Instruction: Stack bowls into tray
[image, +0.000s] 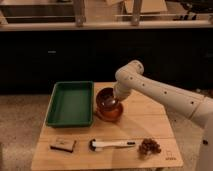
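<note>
1. Bowls, two of them: a dark brown bowl (105, 98) sits above an orange bowl (111, 112), the brown one tilted with its opening facing the camera and slightly left, and overlapping the orange one's rim.
2. One green tray (54, 114) lies on the wooden table (150, 122) just left of the bowls, its long axis running away from the camera; neither bowl is inside it.
3. One arm (165, 95), white, reaches in from the right, and the gripper (116, 98) is down at the brown bowl's right rim. How its fingers stand there cannot be told; they are hidden against the bowl.
4. One small brown block (63, 145) rests near the table's front left corner.
5. One white-handled tool (112, 144) lies along the front edge, dark head to the left, long axis left to right.
6. One brown lumpy cluster (149, 146) sits just right of that tool.
</note>
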